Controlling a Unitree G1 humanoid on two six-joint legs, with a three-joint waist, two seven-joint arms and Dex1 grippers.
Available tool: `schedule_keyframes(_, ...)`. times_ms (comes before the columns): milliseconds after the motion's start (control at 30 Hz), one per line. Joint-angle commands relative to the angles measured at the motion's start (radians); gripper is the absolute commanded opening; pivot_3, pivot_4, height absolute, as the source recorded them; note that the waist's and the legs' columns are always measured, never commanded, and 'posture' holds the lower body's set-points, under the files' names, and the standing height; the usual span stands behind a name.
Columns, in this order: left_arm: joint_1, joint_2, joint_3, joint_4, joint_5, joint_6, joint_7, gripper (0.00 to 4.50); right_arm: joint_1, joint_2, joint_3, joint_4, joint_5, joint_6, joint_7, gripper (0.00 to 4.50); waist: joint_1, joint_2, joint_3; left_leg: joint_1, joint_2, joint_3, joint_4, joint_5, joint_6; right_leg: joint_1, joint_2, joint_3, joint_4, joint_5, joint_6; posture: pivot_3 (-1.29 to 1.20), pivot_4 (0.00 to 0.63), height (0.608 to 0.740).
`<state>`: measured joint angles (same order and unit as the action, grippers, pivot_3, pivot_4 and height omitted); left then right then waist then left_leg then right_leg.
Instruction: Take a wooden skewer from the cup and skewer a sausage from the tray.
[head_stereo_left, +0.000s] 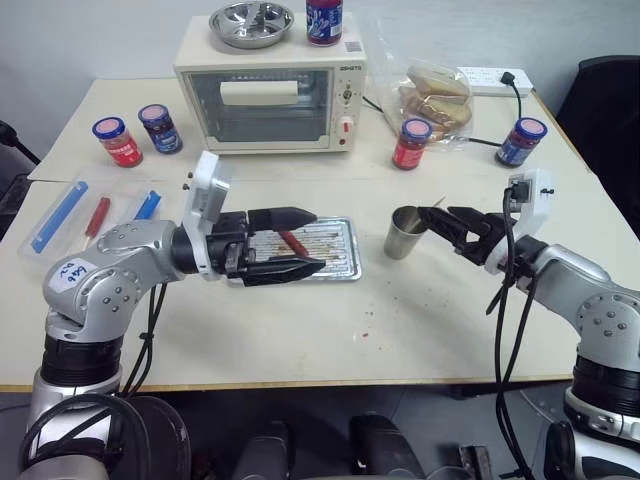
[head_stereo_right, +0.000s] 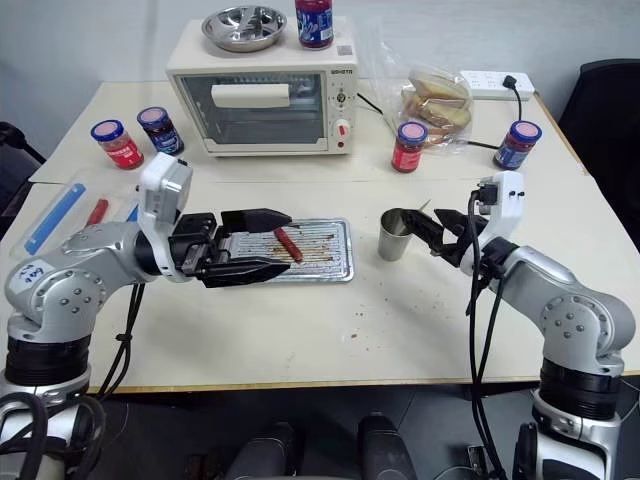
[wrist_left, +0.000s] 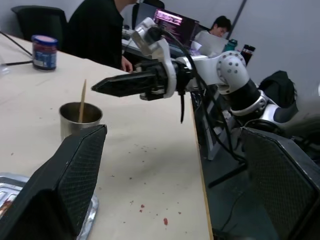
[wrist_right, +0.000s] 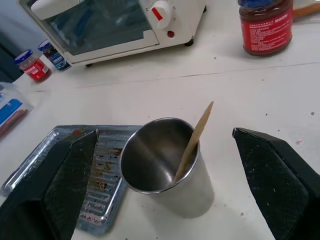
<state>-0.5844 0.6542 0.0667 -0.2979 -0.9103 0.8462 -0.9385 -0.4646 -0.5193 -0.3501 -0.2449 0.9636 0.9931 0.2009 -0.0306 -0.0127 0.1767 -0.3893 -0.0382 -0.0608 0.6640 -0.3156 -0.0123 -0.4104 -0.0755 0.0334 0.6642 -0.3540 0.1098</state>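
Observation:
The steel cup stands on the table just right of the metal tray. One wooden skewer leans inside the cup, its tip above the rim. A reddish sausage lies on the tray. My left gripper hovers open over the tray, pointing right, with the sausage between and below its fingers. From the right, my right gripper comes level toward the cup, open, its tips at the cup's rim. In the right wrist view the cup sits between the spread fingers. Neither gripper holds anything.
A toaster oven with a steel bowl and a jar on top stands at the back. Jars, a bag of bread and a clear tray of blue tools surround it. People sit beyond the table.

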Motion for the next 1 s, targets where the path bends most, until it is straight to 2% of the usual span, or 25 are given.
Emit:
schedule_keyframes(33, -0.012, 0.001, -0.001, -0.004, 0.014, -0.026, -0.02, 4.5, -0.033, 0.02, 0.012, 0.018, -0.036, -0.05, 0.0, 3.76, 0.0, 0.0, 0.0, 0.0, 0.0, 0.0, 0.0, 0.0, 0.0, 0.0, 0.0, 0.0, 0.0, 0.0, 0.0, 0.0, 0.15, 0.74)
schedule_keyframes(233, -0.017, -0.004, -0.001, -0.005, 0.021, -0.03, -0.029, 4.5, -0.044, 0.045, 0.029, 0.071, -0.087, -0.088, 0.018, 2.2, 0.002, 0.0, 0.0, 0.0, 0.0, 0.0, 0.0, 0.0, 0.0, 0.0, 0.0, 0.0, 0.0, 0.0, 0.0, 0.0, 0.15, 0.74)
schedule_keyframes(433, -0.016, -0.003, -0.004, -0.006, 0.03, -0.036, -0.033, 4.5, -0.056, 0.071, 0.028, 0.091, -0.112, -0.106, 0.016, 2.2, 0.002, 0.0, 0.0, 0.0, 0.0, 0.0, 0.001, 0.0, 0.0, 0.0, 0.0, 0.0, 0.0, 0.0, 0.0, 0.0, 0.15, 0.74)
schedule_keyframes(467, -0.016, -0.004, -0.004, -0.005, 0.032, -0.037, -0.034, 4.5, -0.056, 0.075, 0.025, 0.091, -0.114, -0.109, 0.014, 1.86, 0.002, 0.0, 0.0, 0.0, 0.0, 0.0, 0.001, 0.0, 0.0, 0.0, 0.0, 0.0, 0.0, 0.0, 0.0, 0.0, 0.15, 0.74)
schedule_keyframes(500, -0.015, -0.004, -0.005, -0.005, 0.035, -0.038, -0.035, 4.5, -0.057, 0.079, 0.024, 0.09, -0.117, -0.111, 0.015, 1.74, 0.0, 0.0, 0.0, 0.0, 0.0, 0.0, 0.001, 0.0, 0.0, 0.0, 0.0, 0.0, 0.0, 0.0, 0.0, 0.0, 0.15, 0.74)
schedule_keyframes(633, -0.014, -0.007, -0.014, -0.001, 0.053, -0.047, -0.039, 4.5, -0.059, 0.085, 0.02, 0.081, -0.122, -0.117, 0.015, 0.66, 0.0, 0.0, 0.0, 0.0, 0.0, 0.0, 0.0, 0.0, 0.0, 0.0, 0.0, 0.0, 0.0, 0.0, 0.0, 0.0, 0.15, 0.74)
schedule_keyframes(733, -0.014, -0.007, -0.017, 0.003, 0.063, -0.052, -0.042, 4.5, -0.059, 0.083, 0.024, 0.065, -0.127, -0.117, 0.013, 0.03, 0.001, 0.0, 0.0, 0.0, 0.0, 0.0, 0.0, 0.0, 0.0, 0.0, 0.0, 0.0, 0.0, 0.0, 0.0, 0.0, 0.15, 0.74)
schedule_keyframes(1000, 0.046, 0.025, 0.012, 0.006, 0.091, -0.073, -0.041, 4.5, -0.145, 0.039, -0.011, -0.032, -0.057, -0.023, -0.042, 0.03, -0.003, 0.0, 0.0, 0.0, 0.0, 0.0, 0.0, 0.0, 0.0, -0.001, 0.0, 0.001, 0.0, 0.0, 0.0, 0.0, 0.15, 0.74)
